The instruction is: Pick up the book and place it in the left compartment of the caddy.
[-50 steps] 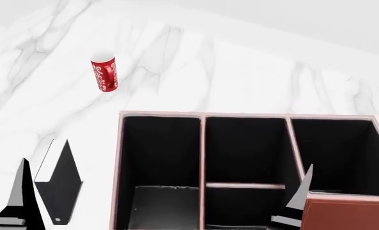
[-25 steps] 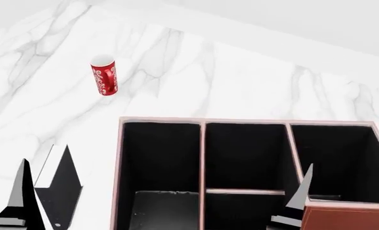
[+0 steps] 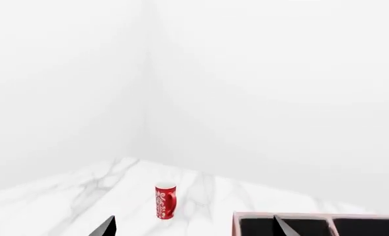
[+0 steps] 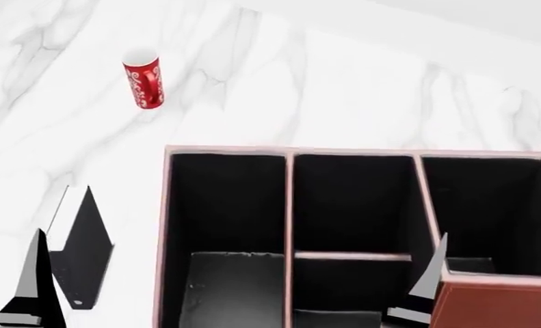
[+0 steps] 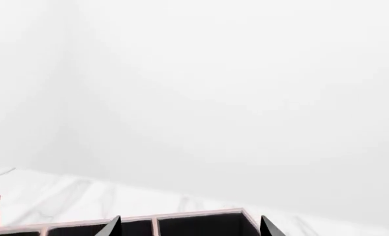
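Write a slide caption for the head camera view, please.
Black hardcover book stands on white marble table left of reddish-brown four-bay caddy; red patterned mug sits farther back.

A simulated room, not a real home: a white marble table (image 4: 362,102) meets plain white walls (image 3: 260,88) without any detail. On it stand only a black book, a red mug (image 4: 144,80) and a leather caddy (image 4: 165,225).

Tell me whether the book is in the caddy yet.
Not yet. The book stands upright on the table, left of the caddy; its left compartment holds no book.
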